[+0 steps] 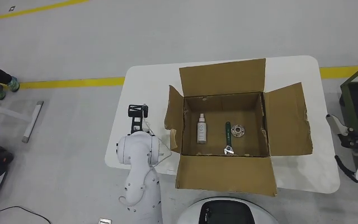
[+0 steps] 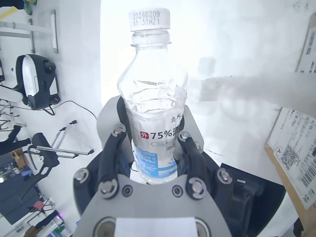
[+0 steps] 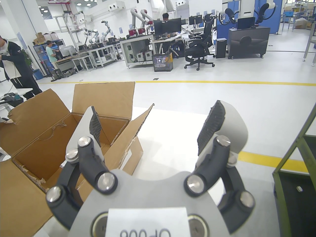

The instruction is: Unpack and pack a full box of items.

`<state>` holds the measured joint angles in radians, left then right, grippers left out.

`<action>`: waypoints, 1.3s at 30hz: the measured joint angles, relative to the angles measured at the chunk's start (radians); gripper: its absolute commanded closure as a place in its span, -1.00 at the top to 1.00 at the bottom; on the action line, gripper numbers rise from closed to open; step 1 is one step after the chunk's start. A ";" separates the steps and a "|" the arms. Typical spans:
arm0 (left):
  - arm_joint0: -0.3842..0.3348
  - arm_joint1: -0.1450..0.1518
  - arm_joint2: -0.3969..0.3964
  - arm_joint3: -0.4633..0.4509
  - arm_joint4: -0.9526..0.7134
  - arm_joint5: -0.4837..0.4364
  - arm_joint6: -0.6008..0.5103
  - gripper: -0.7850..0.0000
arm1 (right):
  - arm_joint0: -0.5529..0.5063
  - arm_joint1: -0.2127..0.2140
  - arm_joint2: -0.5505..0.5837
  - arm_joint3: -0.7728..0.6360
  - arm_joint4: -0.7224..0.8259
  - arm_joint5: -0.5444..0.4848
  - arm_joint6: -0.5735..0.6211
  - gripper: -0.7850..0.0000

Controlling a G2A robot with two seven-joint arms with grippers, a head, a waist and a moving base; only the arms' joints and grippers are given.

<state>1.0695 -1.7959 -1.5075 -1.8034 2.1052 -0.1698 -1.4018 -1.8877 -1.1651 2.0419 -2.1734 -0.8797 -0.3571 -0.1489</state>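
Note:
An open cardboard box [image 1: 224, 75] stands on the white table [image 1: 145, 84]. Inside it lie a white spray bottle [image 1: 201, 129], a green-handled wrench [image 1: 228, 137] and a round metal flange [image 1: 238, 130]. My left gripper [image 1: 136, 113] is over the table to the left of the box. In the left wrist view this gripper [image 2: 151, 127] is shut on a clear plastic bottle [image 2: 153, 85] with a white cap, held by its labelled body, with a box flap [image 2: 291, 154] beside it. My right gripper [image 3: 155, 109] stands open with nothing in it off the table's right end, the box [image 3: 37, 124] ahead of it.
A green metal frame [image 3: 293, 164] stands close by the right gripper, beyond the table's right edge [image 1: 330, 112]. The box's four flaps are folded outward. Bare table surface lies left of the box [image 1: 151, 84] and to its far right.

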 measured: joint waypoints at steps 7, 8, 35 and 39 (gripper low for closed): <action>0.022 0.003 0.017 0.088 -0.003 0.020 0.051 -1.00 | 0.000 0.000 0.000 0.000 0.000 0.000 0.000 1.00; 0.021 0.004 0.019 0.101 -0.003 0.024 0.057 -1.00 | 0.000 0.000 0.000 0.000 0.000 0.000 0.000 1.00; -0.081 0.028 -0.038 0.327 -0.002 0.058 0.103 1.00 | 0.000 0.000 0.000 0.000 0.000 0.000 0.000 1.00; -0.083 0.031 -0.042 0.315 -0.005 0.052 0.104 1.00 | 0.000 0.000 0.000 0.000 0.000 0.000 0.000 1.00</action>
<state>0.9866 -1.7644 -1.5496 -1.4889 2.1004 -0.1181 -1.2981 -1.8877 -1.1651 2.0419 -2.1734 -0.8797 -0.3571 -0.1489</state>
